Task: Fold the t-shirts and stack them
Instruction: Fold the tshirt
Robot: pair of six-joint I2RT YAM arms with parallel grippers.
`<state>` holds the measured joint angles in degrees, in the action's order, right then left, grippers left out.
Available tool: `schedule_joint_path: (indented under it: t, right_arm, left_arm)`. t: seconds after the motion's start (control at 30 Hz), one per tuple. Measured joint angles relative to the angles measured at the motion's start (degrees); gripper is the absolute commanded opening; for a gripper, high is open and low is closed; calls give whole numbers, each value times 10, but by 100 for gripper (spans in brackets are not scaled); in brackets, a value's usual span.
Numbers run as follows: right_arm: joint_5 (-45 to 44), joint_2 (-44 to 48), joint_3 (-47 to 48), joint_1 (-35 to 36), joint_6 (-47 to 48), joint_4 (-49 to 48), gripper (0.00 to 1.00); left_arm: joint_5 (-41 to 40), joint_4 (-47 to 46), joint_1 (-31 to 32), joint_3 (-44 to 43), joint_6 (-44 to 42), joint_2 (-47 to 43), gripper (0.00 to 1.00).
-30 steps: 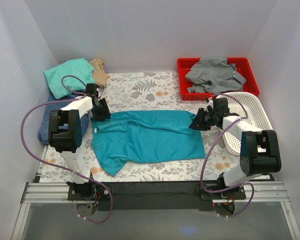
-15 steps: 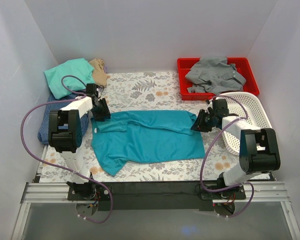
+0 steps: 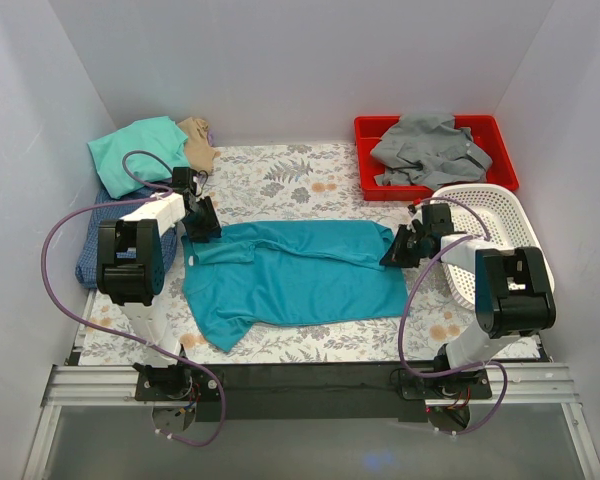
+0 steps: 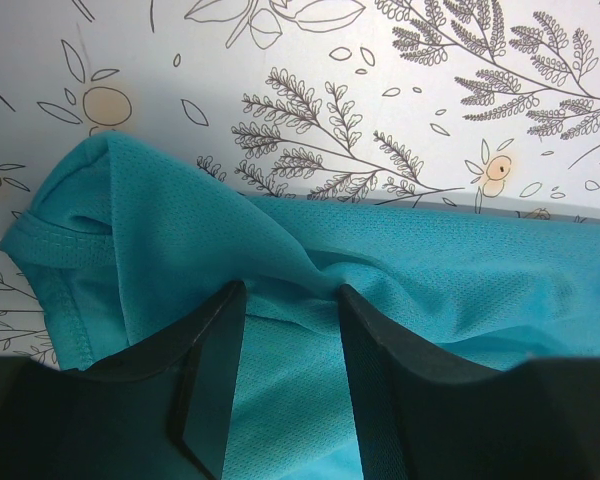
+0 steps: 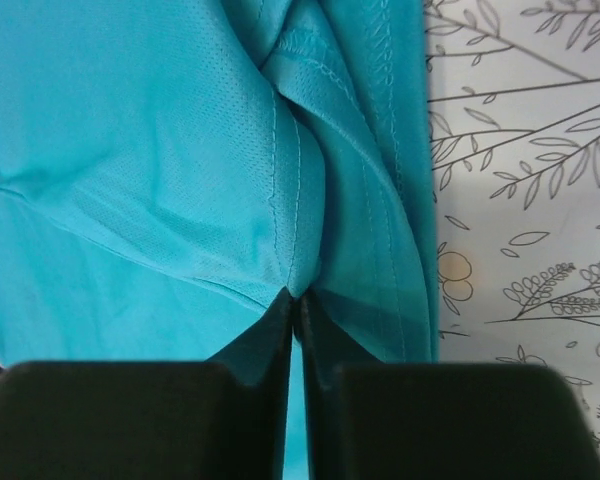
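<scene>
The deep-teal t-shirt (image 3: 290, 275) lies spread on the floral table cover, with one sleeve toward the front left. My left gripper (image 3: 202, 222) is at its far left corner. In the left wrist view it (image 4: 288, 300) is open, with the fingers (image 4: 215, 380) astride a raised fold of the teal cloth (image 4: 180, 240). My right gripper (image 3: 395, 248) is at the shirt's far right edge. In the right wrist view it (image 5: 298, 300) is shut on a pinch of the hemmed teal cloth (image 5: 180, 150).
A red tray (image 3: 361, 160) at the back right holds a grey shirt (image 3: 430, 145). A white mesh basket (image 3: 505, 215) stands partly beneath my right arm. Mint green (image 3: 138, 145), tan (image 3: 198, 140) and blue-checked (image 3: 100, 240) shirts are piled at the back left.
My right arm has shifted slightly back and left while its gripper stays at the shirt's right edge. The left arm and the shirt have not visibly moved.
</scene>
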<state>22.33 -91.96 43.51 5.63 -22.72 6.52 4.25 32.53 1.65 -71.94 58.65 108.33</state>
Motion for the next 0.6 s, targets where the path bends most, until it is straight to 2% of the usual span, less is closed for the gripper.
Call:
schedule_joint_path:
  t: [0.03,0.27,0.43,0.6]
  right_arm:
    - [3,-2,-3,0,-4,-7,1]
    - [18,4,-6,0,-10,-22,1]
    - [23,44,-1,0,-11,-20,1]
    - [22,61,60,0,3,-18,1]
  left_arm:
    - [0,0,0,0,0,0,41]
    - [1,0,0,0,-2,0,41]
    - [2,0,0,0,-2,0,41]
    - [3,0,0,0,-3,0,41]
